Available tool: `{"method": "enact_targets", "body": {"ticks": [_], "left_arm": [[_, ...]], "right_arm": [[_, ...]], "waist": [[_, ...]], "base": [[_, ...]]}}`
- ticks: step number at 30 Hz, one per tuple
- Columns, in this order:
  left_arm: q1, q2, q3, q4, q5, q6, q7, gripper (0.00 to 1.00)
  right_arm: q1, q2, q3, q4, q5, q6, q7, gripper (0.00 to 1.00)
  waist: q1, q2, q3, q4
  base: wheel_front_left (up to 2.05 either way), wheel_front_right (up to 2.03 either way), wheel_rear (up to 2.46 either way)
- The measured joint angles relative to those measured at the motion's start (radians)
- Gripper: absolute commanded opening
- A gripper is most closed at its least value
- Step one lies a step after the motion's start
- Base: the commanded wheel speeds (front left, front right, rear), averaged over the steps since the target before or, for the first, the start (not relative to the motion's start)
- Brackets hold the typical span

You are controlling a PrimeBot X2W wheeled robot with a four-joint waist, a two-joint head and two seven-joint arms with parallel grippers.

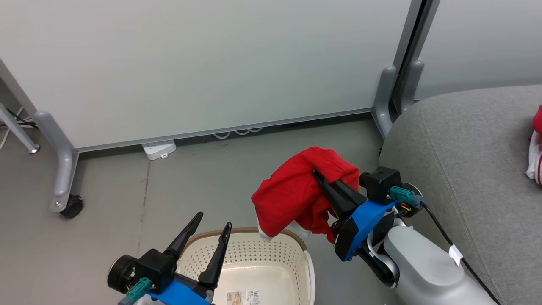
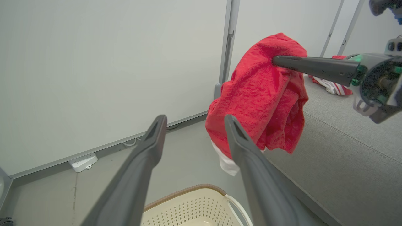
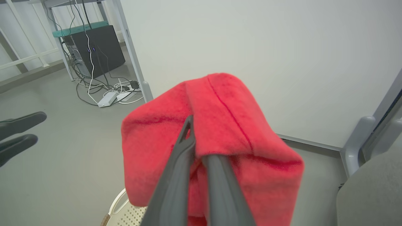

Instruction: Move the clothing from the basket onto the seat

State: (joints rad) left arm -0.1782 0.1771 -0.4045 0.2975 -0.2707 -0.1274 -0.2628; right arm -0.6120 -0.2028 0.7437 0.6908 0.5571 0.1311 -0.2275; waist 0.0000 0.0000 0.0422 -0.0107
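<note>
The right gripper (image 1: pixel 316 173) is pinching a red cloth (image 1: pixel 288 199) with its two fingers pressed close together, and the cloth is hanging in the air just above the far rim of the basket (image 1: pixel 254 250). The left gripper (image 1: pixel 214 220) is hovering over the basket's left side, fingers spread wide and holding nothing. The seat (image 1: pixel 465 148) is lying to the right of the basket, and a second red cloth (image 1: pixel 537 148) is resting on it. To do this well, the arm should be carrying the cloth high and right, away from the basket, so the dangling white edge is not catching the rim, and letting go only when it is well over the seat.
</note>
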Motion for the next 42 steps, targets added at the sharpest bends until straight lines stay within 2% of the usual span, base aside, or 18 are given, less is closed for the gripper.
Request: {"method": "enact_targets", "body": {"ticks": [11, 32, 37, 42], "left_arm": [[-0.015, 0.014, -0.012, -0.009, -0.003, 0.0, 0.0, 1.0], [-0.03, 0.028, -0.013, -0.021, -0.001, 0.0, 0.0, 1.0], [-0.028, 0.027, -0.013, -0.022, 0.0, 0.0, 0.0, 1.0], [-0.027, 0.026, -0.016, -0.023, 0.001, 0.0, 0.0, 1.0]], "right_arm": [[0.006, 0.002, -0.041, -0.022, -0.032, 0.0, 0.01, 0.0], [0.054, 0.003, -0.101, -0.045, -0.063, 0.0, 0.012, 0.0], [0.07, 0.001, -0.114, -0.052, -0.067, 0.0, 0.014, 0.0], [0.081, 0.0, -0.125, -0.061, -0.072, 0.0, 0.015, 0.0]], "waist": [[0.0, 0.0, 0.024, -0.108], [0.0, 0.0, 0.051, -0.438], [0.0, 0.0, 0.055, -0.488], [0.0, 0.0, 0.063, -0.506]], "base": [[0.0, 0.0, 0.0], [0.0, 0.0, 0.0], [0.0, 0.0, 0.0], [0.0, 0.0, 0.0]]}}
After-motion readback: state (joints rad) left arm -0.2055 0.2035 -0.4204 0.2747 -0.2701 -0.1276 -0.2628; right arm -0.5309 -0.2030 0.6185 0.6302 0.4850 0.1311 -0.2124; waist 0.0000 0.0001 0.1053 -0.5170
